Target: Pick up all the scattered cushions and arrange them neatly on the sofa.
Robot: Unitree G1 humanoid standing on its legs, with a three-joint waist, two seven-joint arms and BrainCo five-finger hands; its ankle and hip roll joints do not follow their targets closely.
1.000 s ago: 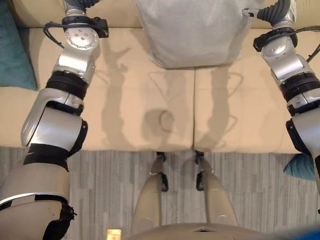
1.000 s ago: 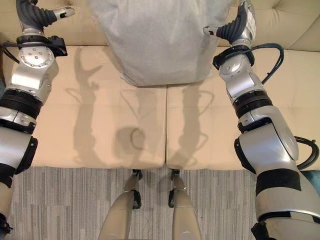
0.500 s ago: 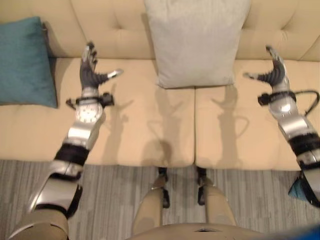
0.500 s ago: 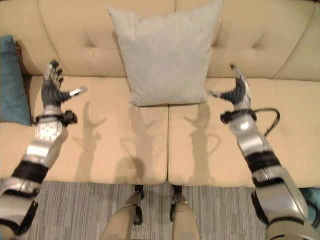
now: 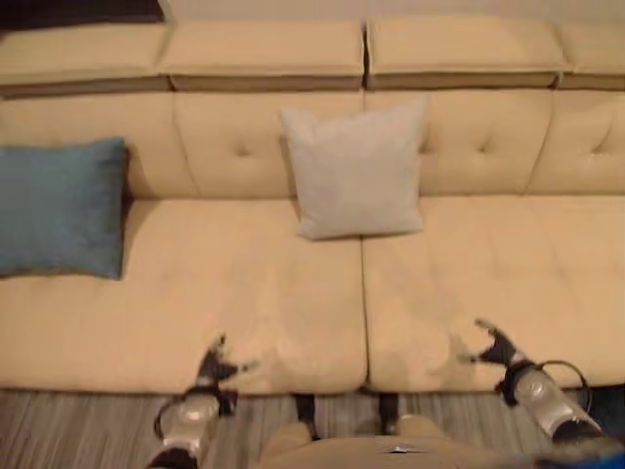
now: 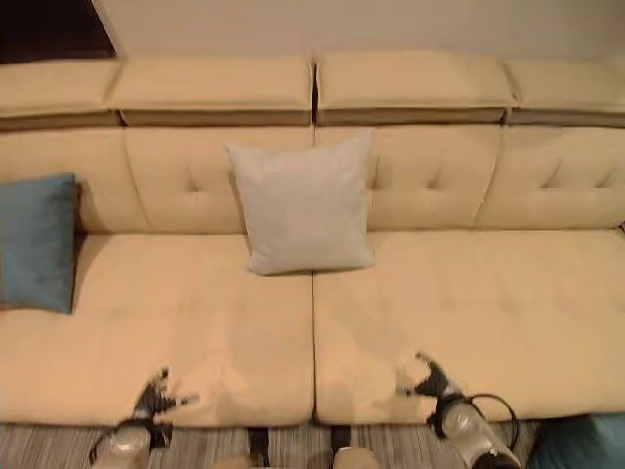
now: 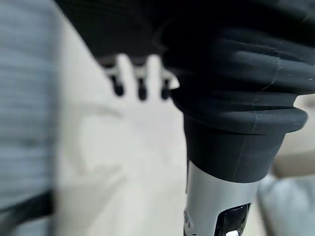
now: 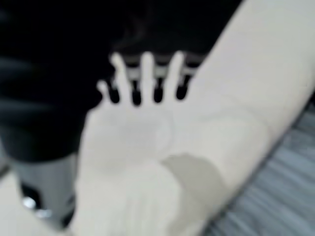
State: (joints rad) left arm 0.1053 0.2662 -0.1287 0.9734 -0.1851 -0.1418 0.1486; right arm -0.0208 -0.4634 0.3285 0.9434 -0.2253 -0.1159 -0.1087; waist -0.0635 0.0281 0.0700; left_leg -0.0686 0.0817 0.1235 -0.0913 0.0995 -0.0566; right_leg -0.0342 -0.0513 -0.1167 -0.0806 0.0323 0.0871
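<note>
Both robot hands hover empty over the front edge of the beige sofa [image 5: 244, 293], fingers straight and relaxed, thumbs spread, grasping nothing. The left robot hand [image 5: 213, 368] hangs low over the left seat cushion's front lip; the right robot hand [image 5: 496, 346] sits level with it over the right seat cushion, the two well apart with the seat seam between them. Each wrist view shows dark-tipped fingers [image 8: 146, 78] stretched out above bare seat fabric, touching nothing.

Just beyond the right robot hand's wrist, low by the grey striped floor [image 6: 59, 445], a teal cushion [image 6: 571, 445] peeks in at the frame's corner, apparently off the sofa. By that reading, the step in hand is the turn to the next pickup: the right arm would need to swing outward and down to reach it, probably with the left helping.

Far ahead of both hands, a pale grey cushion [image 5: 357, 168] leans upright against the tufted backrest, roughly midway between them. Far ahead and outward of the left robot hand, a second teal cushion [image 5: 61, 207] stands against the backrest.
</note>
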